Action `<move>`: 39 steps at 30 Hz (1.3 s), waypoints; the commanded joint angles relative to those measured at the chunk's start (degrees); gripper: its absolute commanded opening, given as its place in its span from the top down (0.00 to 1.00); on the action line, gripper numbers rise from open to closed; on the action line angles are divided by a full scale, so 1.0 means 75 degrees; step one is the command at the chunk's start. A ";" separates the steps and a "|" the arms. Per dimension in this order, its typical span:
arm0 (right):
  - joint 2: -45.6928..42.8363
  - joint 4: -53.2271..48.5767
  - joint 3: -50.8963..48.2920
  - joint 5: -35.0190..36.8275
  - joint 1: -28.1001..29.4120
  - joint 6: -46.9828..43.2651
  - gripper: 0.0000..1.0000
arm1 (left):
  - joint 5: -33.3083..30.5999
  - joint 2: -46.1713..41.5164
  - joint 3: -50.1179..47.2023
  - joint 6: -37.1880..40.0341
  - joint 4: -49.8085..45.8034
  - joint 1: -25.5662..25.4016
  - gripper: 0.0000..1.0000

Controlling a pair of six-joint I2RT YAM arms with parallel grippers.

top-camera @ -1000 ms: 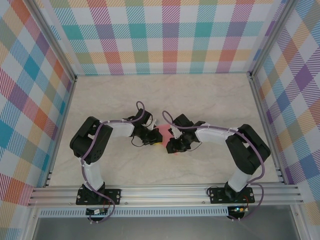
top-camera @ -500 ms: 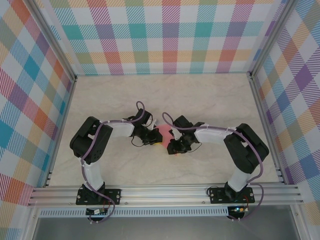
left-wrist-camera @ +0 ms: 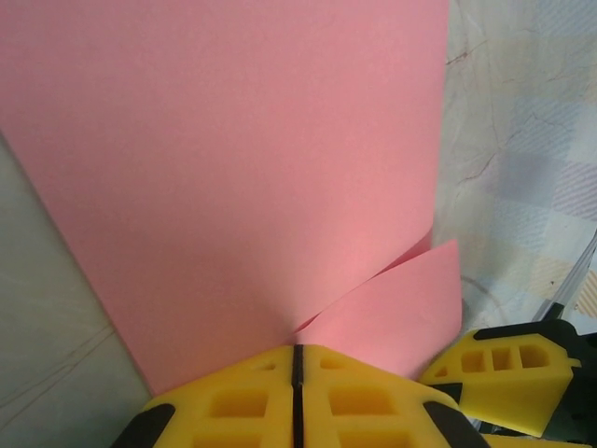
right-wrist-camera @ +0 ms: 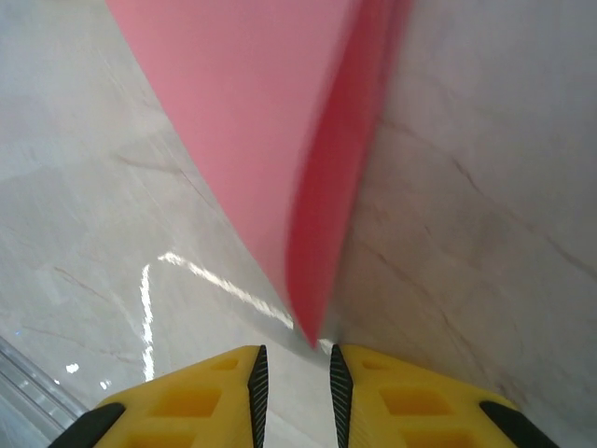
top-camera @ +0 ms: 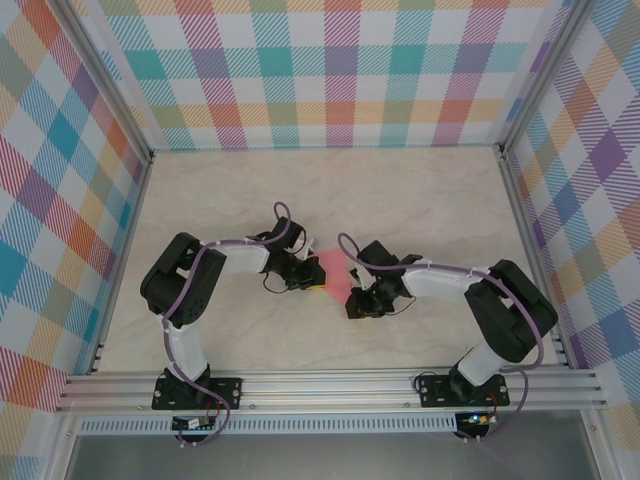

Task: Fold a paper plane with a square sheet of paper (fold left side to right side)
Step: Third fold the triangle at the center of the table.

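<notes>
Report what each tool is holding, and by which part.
The left tool is shut on the square sheet of paper, pinching its near edge. The right tool is open and holds nothing; the sheet's corner lies just ahead of it.

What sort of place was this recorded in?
Probably a lab robot cell: bright plaid-printed wall panels enclose a pale marble-pattern tabletop, and a silver aluminium rail fronts it.
</notes>
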 commanded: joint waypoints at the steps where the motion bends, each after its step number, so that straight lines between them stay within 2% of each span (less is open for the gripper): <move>1: -0.0532 -0.1088 0.0002 0.0083 0.0011 0.0062 0.73 | -0.0804 0.0290 -0.0108 0.0140 -0.0651 -0.0064 0.91; 5: -0.0944 -0.1252 0.0502 0.0098 0.0012 0.0148 0.74 | -0.0784 0.0210 -0.0108 0.0128 -0.0664 -0.0074 0.91; 7: -0.0920 -0.1095 0.0671 0.0120 0.0013 0.0378 0.79 | -0.0779 0.0186 -0.0097 0.0111 -0.0660 -0.0074 0.91; 13: -0.0134 -0.0159 0.0971 0.0203 0.0179 0.1549 0.87 | -0.0759 0.0150 -0.0049 0.0068 -0.0616 -0.0114 0.91; 20: 0.0502 -0.0021 0.0963 0.1048 0.0253 0.2110 0.98 | -0.0730 0.0126 0.0047 0.0069 -0.0651 -0.0167 0.91; 31: 0.0911 -0.0090 0.0391 0.1210 0.0267 0.2283 0.99 | -0.0695 -0.0018 0.0270 0.0060 -0.0714 -0.0179 0.90; 39: 0.1149 -0.0556 0.0364 0.1511 0.0393 0.2202 0.99 | -0.0728 -0.0221 0.1289 0.0333 -0.1544 -0.0156 0.83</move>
